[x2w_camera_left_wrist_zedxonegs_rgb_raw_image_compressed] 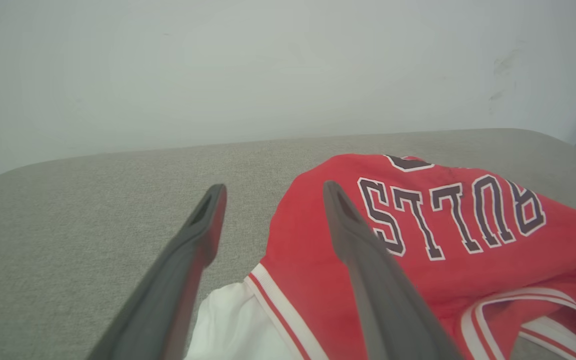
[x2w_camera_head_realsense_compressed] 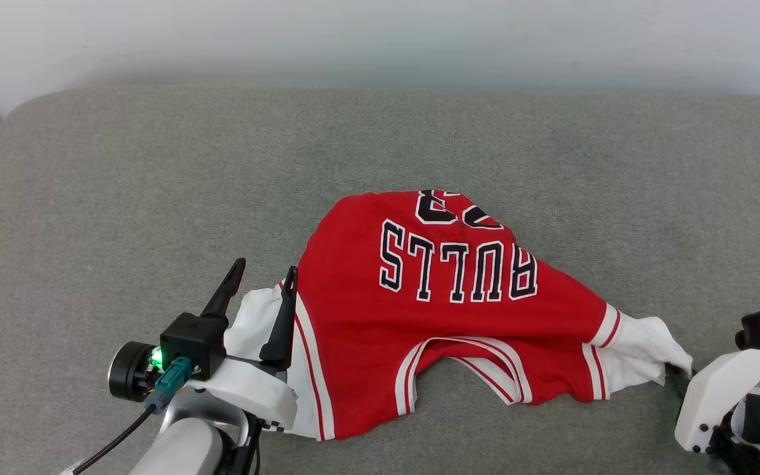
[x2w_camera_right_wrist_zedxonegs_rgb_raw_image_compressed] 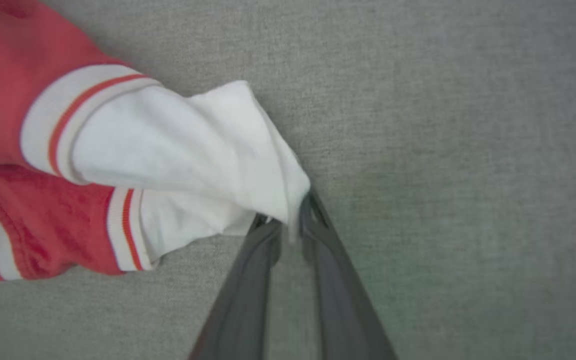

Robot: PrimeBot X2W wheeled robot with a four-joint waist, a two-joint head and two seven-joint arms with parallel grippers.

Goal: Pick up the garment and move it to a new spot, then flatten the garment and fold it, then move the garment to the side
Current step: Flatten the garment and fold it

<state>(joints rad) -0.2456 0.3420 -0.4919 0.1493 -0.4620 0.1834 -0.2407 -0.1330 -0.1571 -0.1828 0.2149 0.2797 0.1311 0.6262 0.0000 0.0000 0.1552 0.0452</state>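
Looks down on a grey woven cushion [x2w_camera_head_realsense_compressed: 123,198], rounded at the far left corner and set against a pale wall [x2w_camera_head_realsense_compressed: 380,39] along the back. Finds the garment [x2w_camera_head_realsense_compressed: 367,297] near the front middle of that cushion, red side up, rumpled rather than flat, with the black, white-outlined "BULLS" lettering upside down in the head view and the striped neck opening turned toward the robot. Shows a white panel at each end of the cloth. Has the left fingers [x2w_camera_head_realsense_compressed: 283,316] spread wide apart at the garment's left end: the inner one over the red-and-white striped trim, the outer one beyond the white panel, over grey cushion. Cannot tell whether either tip touches the cloth. In the left wrist view, sets one finger against red fabric just beside the letter S and the other against grey weave. Has the right fingers [x2w_camera_right_wrist_zedxonegs_rgb_raw_image_compressed: 340,280] pressed together, clamped on the tip of the white panel at the garment's right end, with the cloth drawn to a point between them, low over the cushion.
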